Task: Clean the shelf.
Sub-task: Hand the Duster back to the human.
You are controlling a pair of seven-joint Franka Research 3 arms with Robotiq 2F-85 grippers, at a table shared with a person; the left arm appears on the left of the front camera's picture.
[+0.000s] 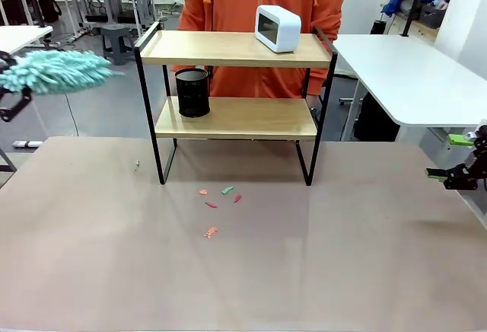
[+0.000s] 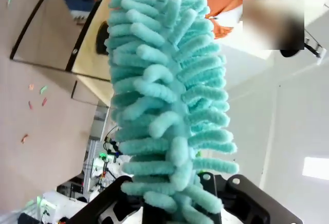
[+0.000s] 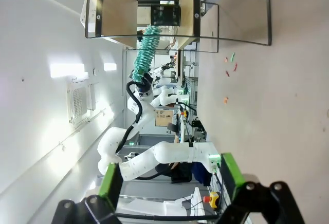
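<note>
Holding a teal duster point(image 1: 55, 71) up at far left, left gripper point(image 2: 172, 203) clamped tight on its fluffy head. Right gripper point(image 1: 455, 157) off at the right edge, jaws wide, nothing in them. Shelf point(image 1: 236, 50) at mid-table on the far side, white clock point(image 1: 278, 28) on the top board, black cup point(image 1: 192, 92) on the lower. Bits of scraps point(image 1: 219, 199) on the table point(image 1: 342, 263) just in front.
</note>
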